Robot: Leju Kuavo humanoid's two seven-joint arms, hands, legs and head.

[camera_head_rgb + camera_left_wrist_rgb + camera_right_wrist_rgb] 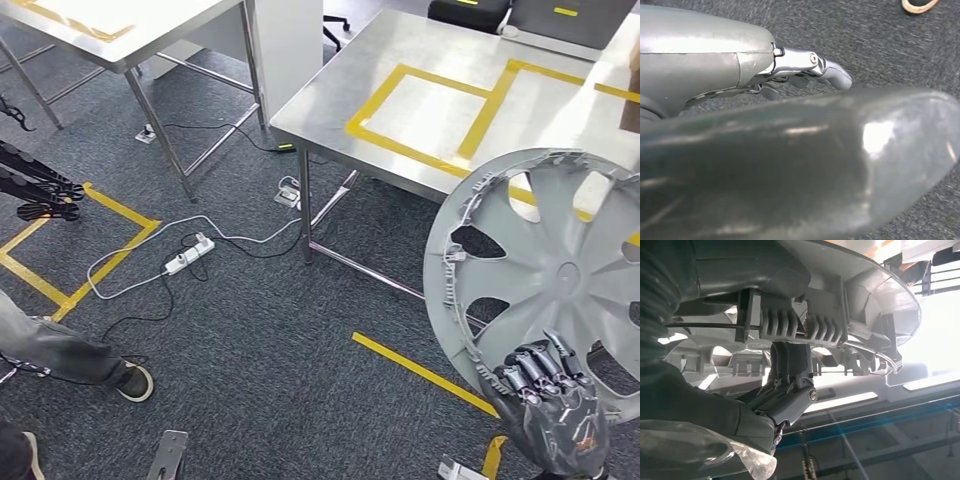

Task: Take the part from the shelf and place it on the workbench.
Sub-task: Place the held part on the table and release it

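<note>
Right hand (555,385) gripping hubcap (543,275) rim

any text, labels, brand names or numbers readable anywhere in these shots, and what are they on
None can be read.
Wheel cover held by the right robot hand: no lettering shows on its spokes or hub.
Steel table: yellow tape lines, no writing.
Power strip on the carpet: too small to show any marking.
Left robot hand: bare metal, no label.

Steel workbench (423,70) bearing yellow tape outlines (423,110); grey carpet floor (249,330).
</note>
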